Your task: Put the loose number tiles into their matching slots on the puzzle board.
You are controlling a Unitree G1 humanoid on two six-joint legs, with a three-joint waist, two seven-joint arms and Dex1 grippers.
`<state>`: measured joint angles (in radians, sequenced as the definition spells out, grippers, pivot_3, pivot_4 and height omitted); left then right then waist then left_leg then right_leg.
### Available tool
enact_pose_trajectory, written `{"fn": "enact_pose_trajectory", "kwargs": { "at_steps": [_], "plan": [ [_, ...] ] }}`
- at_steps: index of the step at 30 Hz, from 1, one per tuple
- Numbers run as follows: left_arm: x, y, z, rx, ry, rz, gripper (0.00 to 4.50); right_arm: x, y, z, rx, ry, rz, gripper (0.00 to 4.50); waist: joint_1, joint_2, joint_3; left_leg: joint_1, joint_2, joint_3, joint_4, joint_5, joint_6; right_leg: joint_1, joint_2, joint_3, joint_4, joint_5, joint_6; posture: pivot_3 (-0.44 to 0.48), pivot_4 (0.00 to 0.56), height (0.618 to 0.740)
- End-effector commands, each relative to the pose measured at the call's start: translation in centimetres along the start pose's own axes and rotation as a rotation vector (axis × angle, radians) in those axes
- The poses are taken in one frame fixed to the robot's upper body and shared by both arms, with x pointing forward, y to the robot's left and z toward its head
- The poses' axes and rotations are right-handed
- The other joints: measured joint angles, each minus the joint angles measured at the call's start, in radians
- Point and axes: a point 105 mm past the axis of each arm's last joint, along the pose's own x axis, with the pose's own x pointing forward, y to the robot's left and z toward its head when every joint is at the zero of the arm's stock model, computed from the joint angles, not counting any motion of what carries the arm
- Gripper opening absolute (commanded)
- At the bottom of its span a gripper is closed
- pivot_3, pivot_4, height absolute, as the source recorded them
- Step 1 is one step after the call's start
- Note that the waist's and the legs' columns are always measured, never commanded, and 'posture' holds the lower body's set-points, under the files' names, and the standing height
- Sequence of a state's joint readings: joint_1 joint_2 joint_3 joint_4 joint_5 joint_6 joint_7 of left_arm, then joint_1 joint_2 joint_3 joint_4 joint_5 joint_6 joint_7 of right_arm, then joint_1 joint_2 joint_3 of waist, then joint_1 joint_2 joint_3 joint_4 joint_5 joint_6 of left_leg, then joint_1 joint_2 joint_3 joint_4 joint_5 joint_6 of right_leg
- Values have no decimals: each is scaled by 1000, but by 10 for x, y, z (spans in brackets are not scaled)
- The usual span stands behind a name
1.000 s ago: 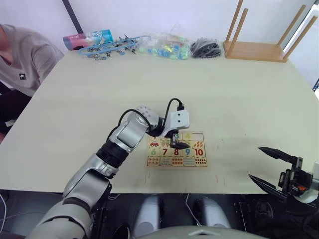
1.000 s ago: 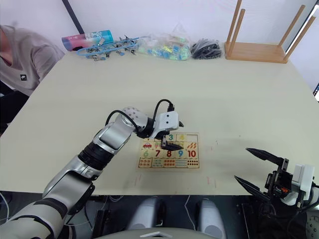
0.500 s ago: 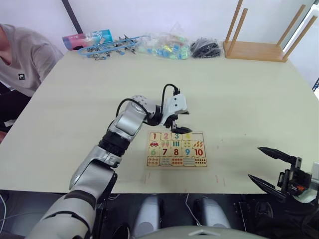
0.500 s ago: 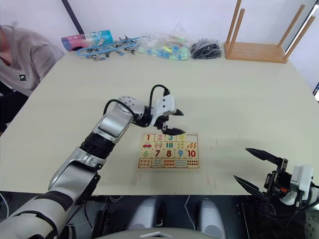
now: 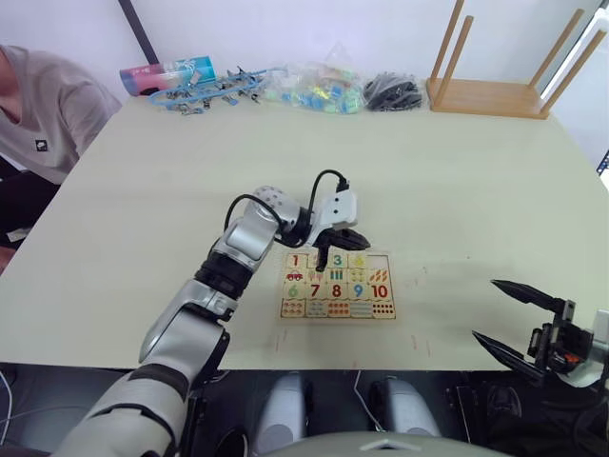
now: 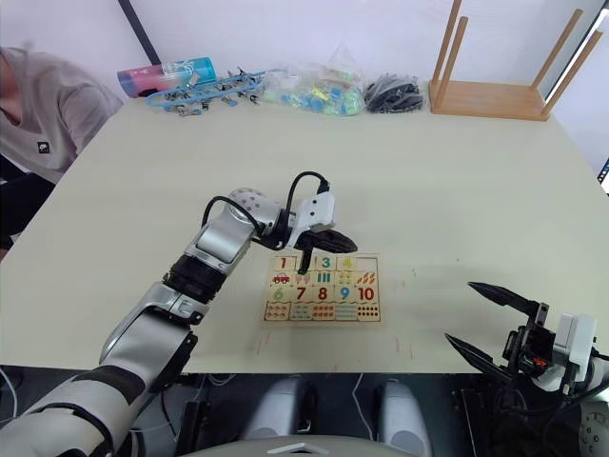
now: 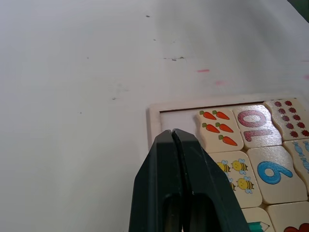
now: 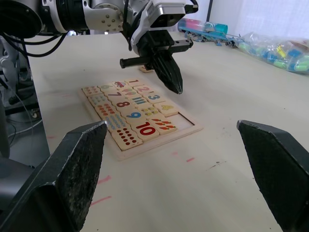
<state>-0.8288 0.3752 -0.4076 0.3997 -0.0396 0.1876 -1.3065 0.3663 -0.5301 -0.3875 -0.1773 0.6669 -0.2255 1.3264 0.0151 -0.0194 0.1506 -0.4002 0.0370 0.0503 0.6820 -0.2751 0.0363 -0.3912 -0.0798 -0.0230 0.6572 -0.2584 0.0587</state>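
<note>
- The left gripper [image 7: 173, 131] has come back over the board [image 7: 153, 121]. Half a second ago it was just past the board's far edge.
- Its fingers were apart then. Now they are pressed tight together, with nothing between them.
- It hangs over the board's top row, between tile 1 [image 5: 296, 260] and tile 3 [image 5: 337, 259]. It hides the spot between them.
- In the right wrist view, 1, 2, 3 and one more tile [image 8: 166, 107] sit in that row. I cannot read the number on that last one.
- The corner slot [image 7: 178, 118], at the end of the top row, is bare wood. It is right next to the carrot tile [image 7: 218, 134].
- So I think the job is nearly done, with only 5 left to put in.
- In the right wrist view, a small pale thing [image 8: 146, 69] lies on the table just past the board's far edge. It may be the last tile, but I cannot be sure.
- For the next move, the left gripper needs to open, go to that tile and pinch it by its sides. Then it must carry the tile over the corner slot and set it down flat and straight.
- The right gripper [image 5: 485, 309] is wide open and holds nothing. It is well away from the board, over the table to the board's right.
</note>
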Motion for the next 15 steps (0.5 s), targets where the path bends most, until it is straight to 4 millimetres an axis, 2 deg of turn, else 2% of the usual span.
{"fn": "enact_pose_trajectory", "kwargs": {
  "at_steps": [1,11,15],
  "plan": [
    [2,-5,-2,22,20,-33,32,1,1,5,-32,-12,4,4500,0,0,0,0,0,0,0,0,0,0,0,0,0,0,0,0,150,737],
    [5,-12,-32,-3,108,-46,32,2,1,5,-32,-16,7,4500,0,0,0,0,0,0,0,0,0,0,0,0,0,0,0,0,150,737],
    [4,-10,-34,-10,99,-33,32,2,0,5,-33,-15,9,4500,0,0,0,0,0,0,0,0,0,0,0,0,0,0,0,0,150,737]
  ]
}}
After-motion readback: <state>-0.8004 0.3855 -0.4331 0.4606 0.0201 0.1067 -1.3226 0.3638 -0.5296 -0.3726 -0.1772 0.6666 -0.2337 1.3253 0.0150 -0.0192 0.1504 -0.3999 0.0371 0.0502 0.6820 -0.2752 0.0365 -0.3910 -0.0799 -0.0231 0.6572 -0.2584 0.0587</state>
